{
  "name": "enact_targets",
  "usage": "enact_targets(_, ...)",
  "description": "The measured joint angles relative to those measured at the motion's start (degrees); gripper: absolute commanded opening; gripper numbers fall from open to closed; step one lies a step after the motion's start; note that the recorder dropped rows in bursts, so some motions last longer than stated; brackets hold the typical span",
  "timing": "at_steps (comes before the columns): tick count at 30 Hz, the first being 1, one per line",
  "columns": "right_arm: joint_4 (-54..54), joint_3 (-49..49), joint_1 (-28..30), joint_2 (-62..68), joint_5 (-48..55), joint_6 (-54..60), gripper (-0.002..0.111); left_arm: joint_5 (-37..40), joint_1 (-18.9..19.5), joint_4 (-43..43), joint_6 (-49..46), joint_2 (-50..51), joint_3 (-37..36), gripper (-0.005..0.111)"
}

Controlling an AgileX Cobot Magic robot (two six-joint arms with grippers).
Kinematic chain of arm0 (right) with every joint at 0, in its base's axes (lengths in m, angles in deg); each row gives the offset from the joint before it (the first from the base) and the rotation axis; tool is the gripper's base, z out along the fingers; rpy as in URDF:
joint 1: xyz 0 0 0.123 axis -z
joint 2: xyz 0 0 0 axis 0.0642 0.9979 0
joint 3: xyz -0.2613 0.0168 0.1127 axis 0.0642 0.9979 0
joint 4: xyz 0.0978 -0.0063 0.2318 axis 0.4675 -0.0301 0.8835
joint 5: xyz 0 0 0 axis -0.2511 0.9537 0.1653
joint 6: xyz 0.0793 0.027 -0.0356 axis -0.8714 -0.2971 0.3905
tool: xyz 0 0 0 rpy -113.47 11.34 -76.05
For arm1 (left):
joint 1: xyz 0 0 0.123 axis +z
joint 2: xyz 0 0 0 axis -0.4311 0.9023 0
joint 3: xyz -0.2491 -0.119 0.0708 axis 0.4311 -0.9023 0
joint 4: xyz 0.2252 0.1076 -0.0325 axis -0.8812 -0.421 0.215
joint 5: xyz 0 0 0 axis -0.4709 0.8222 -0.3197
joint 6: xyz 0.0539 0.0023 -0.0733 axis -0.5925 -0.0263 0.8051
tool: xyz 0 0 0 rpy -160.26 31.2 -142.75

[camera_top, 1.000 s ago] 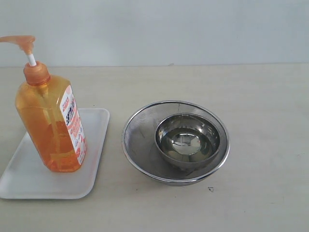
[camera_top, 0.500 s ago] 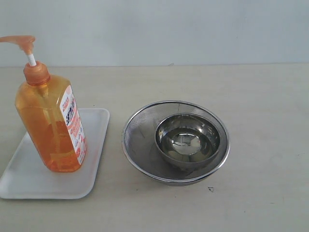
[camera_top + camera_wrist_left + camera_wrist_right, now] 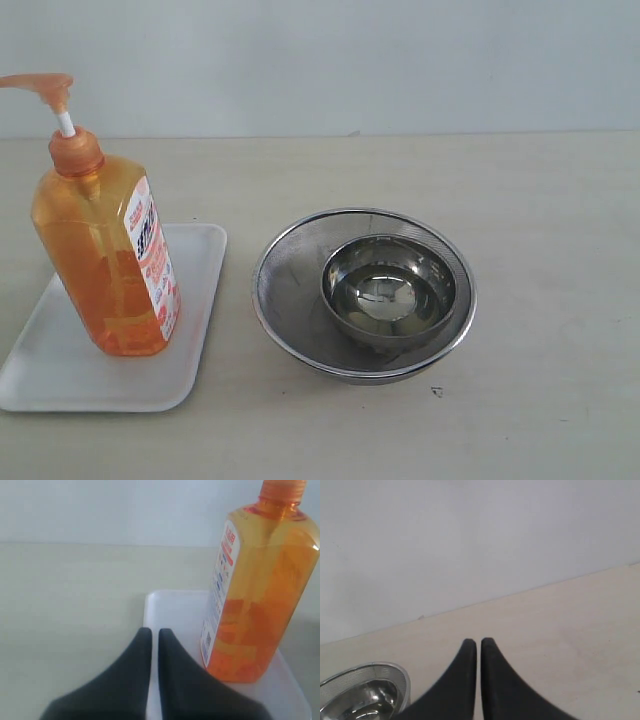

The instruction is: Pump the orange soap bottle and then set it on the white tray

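Observation:
The orange soap bottle (image 3: 100, 250) stands upright on the white tray (image 3: 195, 330) at the left of the table, its pump head raised and its spout pointing left. In the left wrist view the orange soap bottle (image 3: 260, 590) stands on the white tray (image 3: 172, 610), and my left gripper (image 3: 151, 631) is shut, empty, a little way off the bottle beside the tray's edge. My right gripper (image 3: 479, 642) is shut and empty above bare table. Neither gripper shows in the exterior view.
A round steel strainer (image 3: 290, 290) with a steel bowl (image 3: 388, 292) inside it sits at the middle of the table, right of the tray. The strainer's rim (image 3: 395, 672) shows at the edge of the right wrist view. A pale wall runs behind the table.

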Motion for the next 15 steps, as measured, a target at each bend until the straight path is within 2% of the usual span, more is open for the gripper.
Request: enact_targets(15,0.0,0.0,0.1,0.0,3.1,0.0,0.0,0.0,0.0,0.0,0.0,0.0,0.0,0.005)
